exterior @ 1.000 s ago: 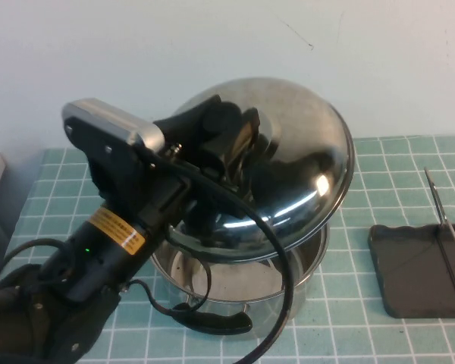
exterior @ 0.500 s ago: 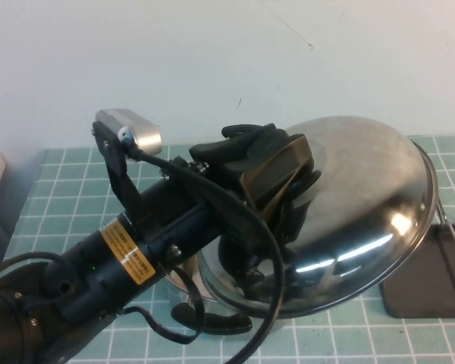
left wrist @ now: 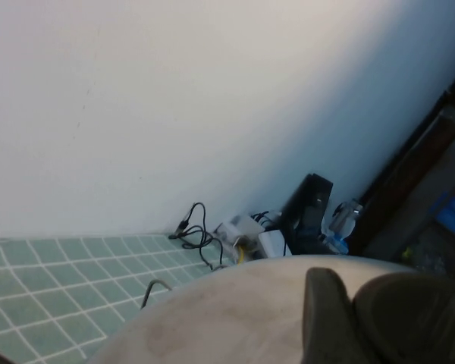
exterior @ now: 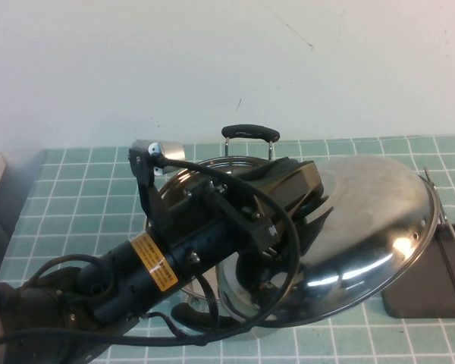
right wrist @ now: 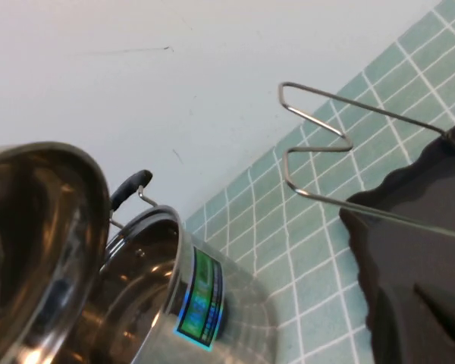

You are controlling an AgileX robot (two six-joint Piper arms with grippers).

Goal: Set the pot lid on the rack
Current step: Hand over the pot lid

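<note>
My left gripper [exterior: 299, 199] is shut on the knob of the pot lid [exterior: 371, 227] and holds the shiny steel dome tilted in the air, above the pot's right side. The knob is hidden by the fingers [left wrist: 330, 318]. The lid's right edge reaches over the rack [exterior: 442, 220], whose thin wire frame stands on a dark grey tray [exterior: 428, 296] at the table's right edge. The left wrist view shows the lid's dome [left wrist: 227, 315]. The right wrist view shows the rack's wire [right wrist: 318, 144], its tray [right wrist: 417, 258] and the lid's underside [right wrist: 38, 227]. My right gripper [right wrist: 432, 322] sits low over the tray.
The two-handled steel pot [exterior: 205, 171] stands open behind and under my left arm, one black handle [exterior: 250, 133] at the back; it also shows in the right wrist view [right wrist: 186, 296]. The green tiled table [exterior: 83, 197] ends at a white wall. Cables lie at the table's far end [left wrist: 201, 235].
My left arm has carried the lid to the right and lower, off the pot, until its edge hangs over the rack. The pot's rim and back handle now show.
</note>
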